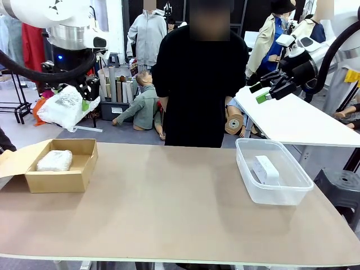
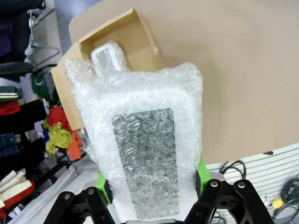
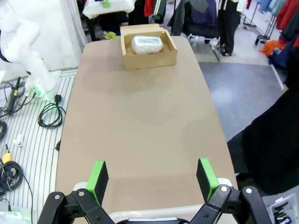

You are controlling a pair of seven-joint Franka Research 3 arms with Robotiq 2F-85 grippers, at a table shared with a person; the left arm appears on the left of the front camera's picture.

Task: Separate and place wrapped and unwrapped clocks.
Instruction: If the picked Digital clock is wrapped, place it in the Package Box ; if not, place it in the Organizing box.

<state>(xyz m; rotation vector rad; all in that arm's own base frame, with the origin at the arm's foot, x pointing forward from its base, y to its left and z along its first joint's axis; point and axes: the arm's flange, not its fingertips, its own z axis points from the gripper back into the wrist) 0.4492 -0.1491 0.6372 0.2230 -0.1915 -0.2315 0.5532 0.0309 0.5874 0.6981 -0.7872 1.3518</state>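
Nearest, the bare tan table [image 1: 169, 208] carries an open brown cardboard box [image 1: 59, 174] already holding 1 small bubble-wrapped clock [image 1: 54, 161], while the left gripper [image 1: 84, 97], clamped on the long bubble-wrapped clock [image 1: 66, 107], hangs above it undelivered, the bare white clock [image 1: 265, 169] already sits in the clear plastic tub [image 1: 273, 191], and the right gripper [image 1: 269, 90] hovers wide apart, empty.

A robot test lab set up inside a clothing storeroom, garment racks [image 1: 19, 39] hung with clothes at 10 o'clock, fabric rolls [image 1: 115, 84] at 11 o'clock behind the table [image 1: 169, 214], cables [image 3: 49, 114] on ribbed floor matting [image 3: 28, 154]
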